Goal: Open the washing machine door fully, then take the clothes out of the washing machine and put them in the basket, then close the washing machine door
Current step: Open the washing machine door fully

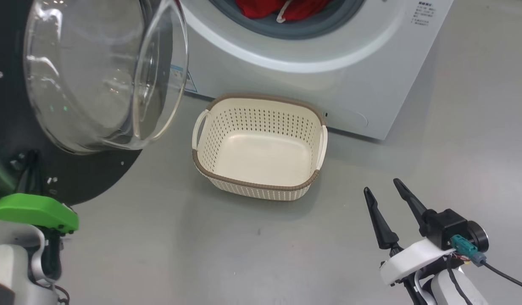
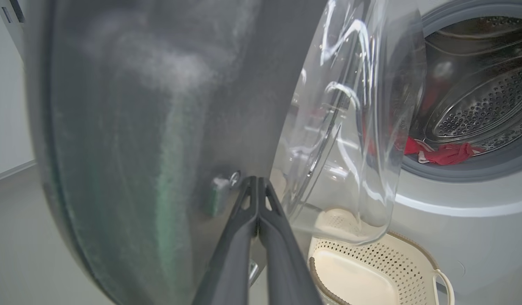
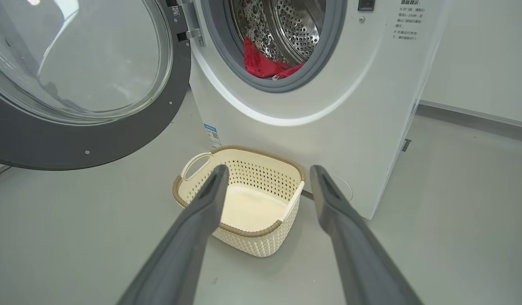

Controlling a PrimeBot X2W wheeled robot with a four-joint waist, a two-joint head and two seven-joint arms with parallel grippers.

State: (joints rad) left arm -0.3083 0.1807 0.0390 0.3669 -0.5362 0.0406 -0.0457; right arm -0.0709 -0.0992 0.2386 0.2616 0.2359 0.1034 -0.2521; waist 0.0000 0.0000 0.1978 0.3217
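Hovering with right gripper (image 1: 382,186) spread wide, left gripper (image 2: 257,182) pinched tight at the washing machine door (image 1: 95,178).

Nearest: right fingers parted and grasping nothing, above the grey floor (image 1: 159,237); left fingers clenched on nothing, tips up against the door's black rim beside a small screw (image 2: 234,178). Door swung out to the left, a wide glossy black ring around a bulging clear glass bowl (image 1: 95,76). Beyond, the basket (image 1: 252,185) on the floor just in front of the washing machine (image 1: 329,84): cream, perforated sides, brown rim, white loop handles, pale bottom showing. Farthest, the clothes (image 1: 261,8), low in the steel drum (image 3: 295,25) behind the grey rubber ring (image 1: 286,29): bright red, crumpled, with a strip of white trim.
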